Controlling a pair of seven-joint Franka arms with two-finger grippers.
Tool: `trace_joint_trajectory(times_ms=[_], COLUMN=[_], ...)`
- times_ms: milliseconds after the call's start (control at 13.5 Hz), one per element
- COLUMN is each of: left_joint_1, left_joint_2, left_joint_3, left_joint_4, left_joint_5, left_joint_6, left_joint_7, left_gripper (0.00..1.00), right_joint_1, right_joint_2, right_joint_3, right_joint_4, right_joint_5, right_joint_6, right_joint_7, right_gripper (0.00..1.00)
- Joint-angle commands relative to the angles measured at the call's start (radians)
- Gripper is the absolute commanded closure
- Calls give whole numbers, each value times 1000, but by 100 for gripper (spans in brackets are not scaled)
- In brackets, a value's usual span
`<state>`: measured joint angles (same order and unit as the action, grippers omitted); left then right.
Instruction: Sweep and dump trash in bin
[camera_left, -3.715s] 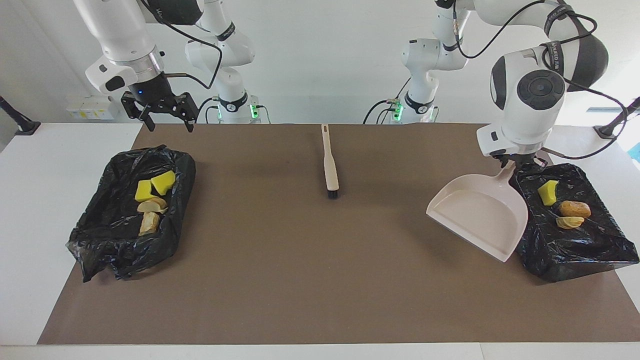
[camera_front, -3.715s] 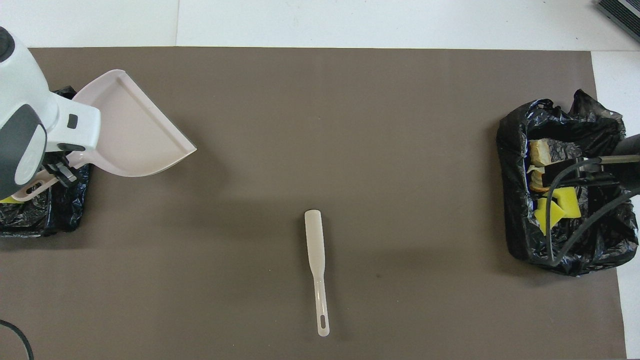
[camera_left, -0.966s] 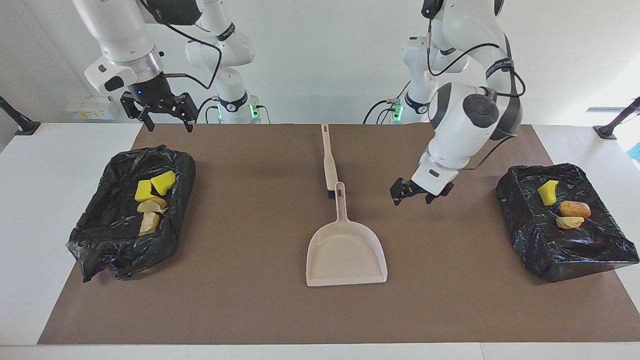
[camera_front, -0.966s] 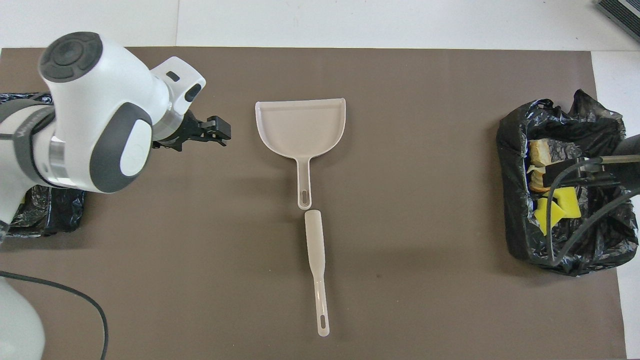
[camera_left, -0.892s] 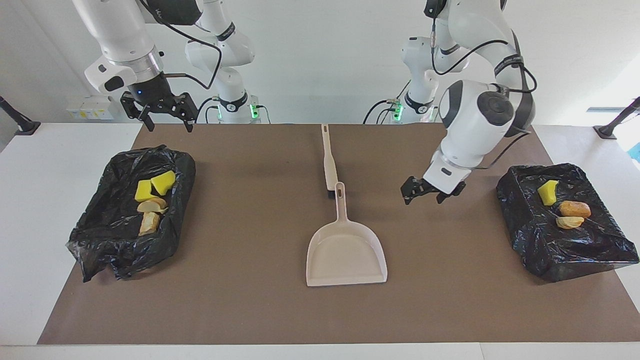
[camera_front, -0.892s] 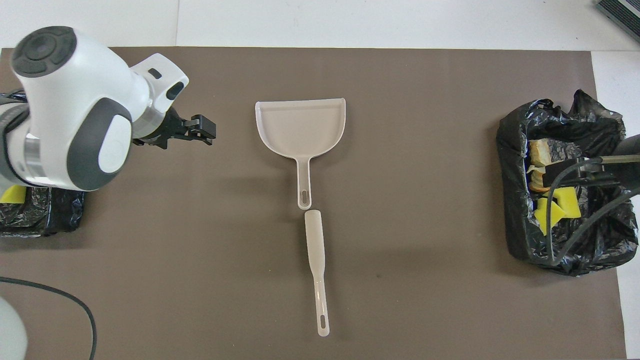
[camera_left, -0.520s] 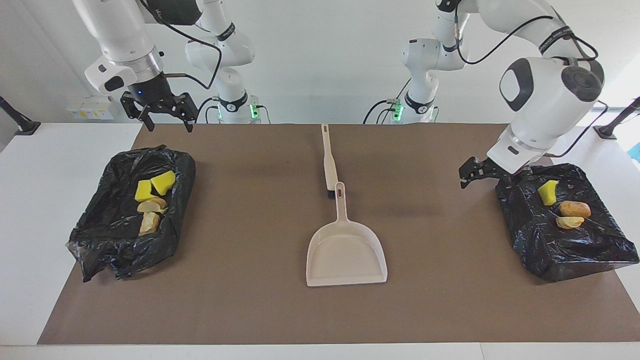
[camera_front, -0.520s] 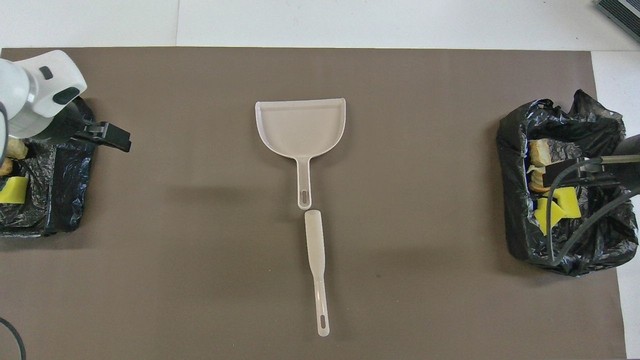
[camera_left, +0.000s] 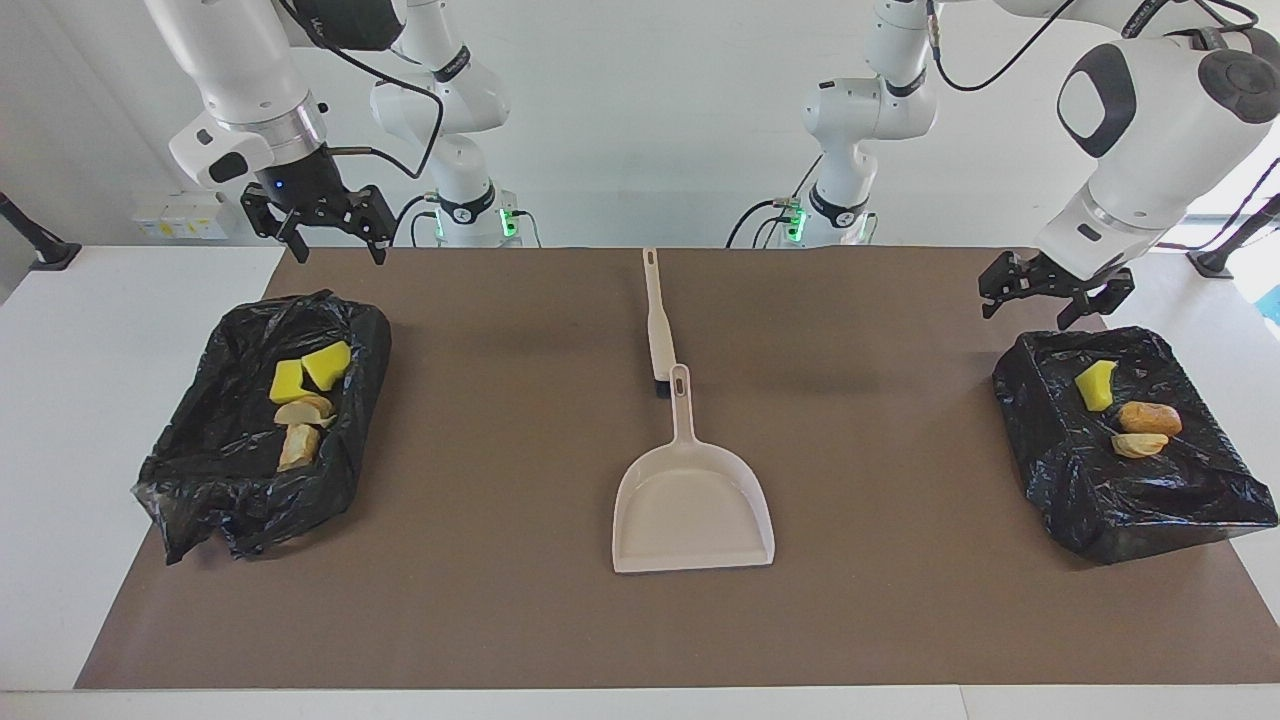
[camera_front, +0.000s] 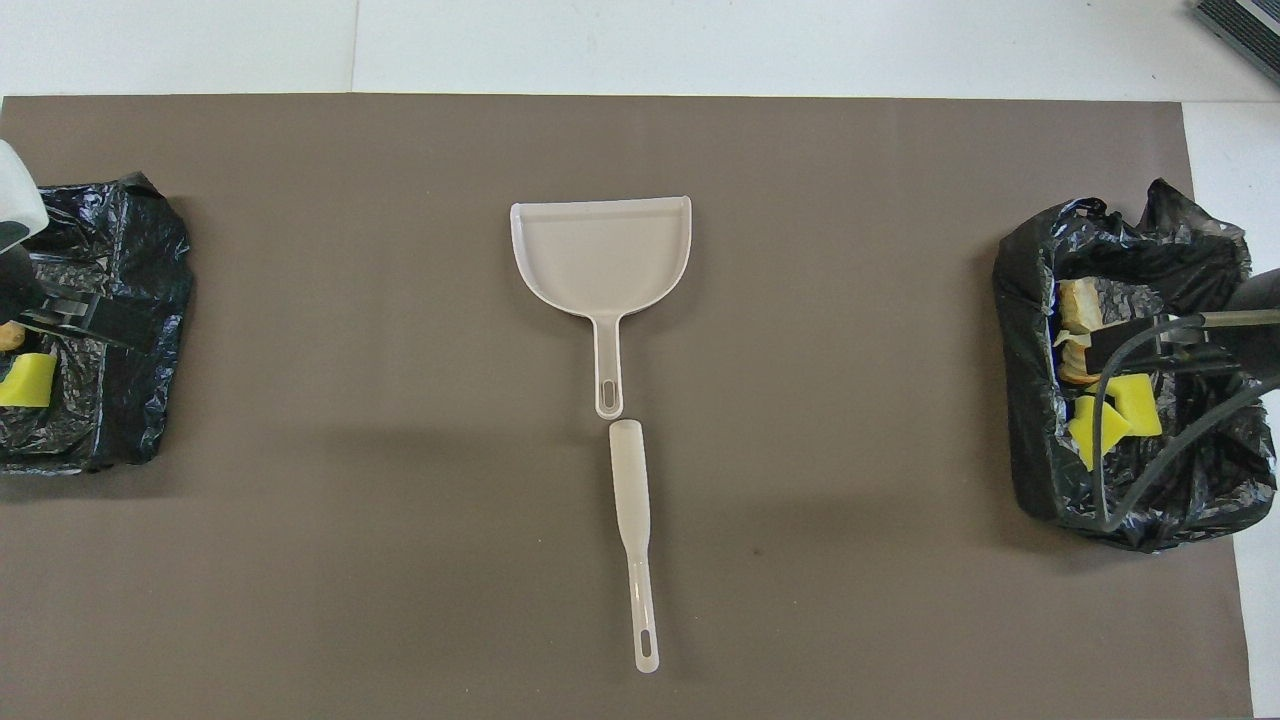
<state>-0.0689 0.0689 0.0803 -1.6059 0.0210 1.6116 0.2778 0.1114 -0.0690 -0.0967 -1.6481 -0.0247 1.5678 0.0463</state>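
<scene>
At the right arm's end of the table (camera_left: 520, 620), four bits of trash (camera_left: 303, 400) are lying in a black-lined bin (camera_left: 255, 490): two bright yellow sponge chunks sitting side by side, and two tan bread-like pieces just beside them, farther from me. The bread pieces are lying one after the other in a short row running away from me. My right gripper (camera_left: 328, 228) is hanging over the brown mat (camera_left: 480, 450) near that bin's edge, jaws released and holding nothing.

At mid-table the beige brush (camera_left: 658, 325) and dustpan (camera_left: 692, 505) are resting end to end, the pan's handle tip almost touching the brush head, both long axes running straight away from me, the pan's mouth facing outward.

At the left arm's end, a second black-lined bin (camera_left: 1075, 470) is holding three more bits (camera_left: 1125, 412): one yellow sponge chunk, one orange-striped roll and a pale yellow slice farthest from me, the roll and the slice lying crosswise. My left gripper (camera_left: 1040, 288) is hovering over that bin's nearer edge, jaws spread and empty.
</scene>
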Motion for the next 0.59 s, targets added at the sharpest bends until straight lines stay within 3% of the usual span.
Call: trace_joint_trajectory(times_ms=[0,149,520], left_joint_1=[8,8,-18], left_joint_2=[-63,-109,-90], left_joint_3=[-10,-10,-25], left_joint_4=[-43,-77,-32], left_joint_5=[13,13,13], left_joint_6=[-16,-25,-50], left_joint_7=[6,12,-2], left_gripper=[0,0,0], right_joint_1=[-9,-9,-9], right_joint_2=[-15,-15,-15], right_joint_3=[2,2,2], right_joint_4=[-18,-16,-18], right_joint_5=[16,16,16], right_joint_6=[5,5,5], right_joint_7=[-3,-3,-3], right_gripper=[0,0,0])
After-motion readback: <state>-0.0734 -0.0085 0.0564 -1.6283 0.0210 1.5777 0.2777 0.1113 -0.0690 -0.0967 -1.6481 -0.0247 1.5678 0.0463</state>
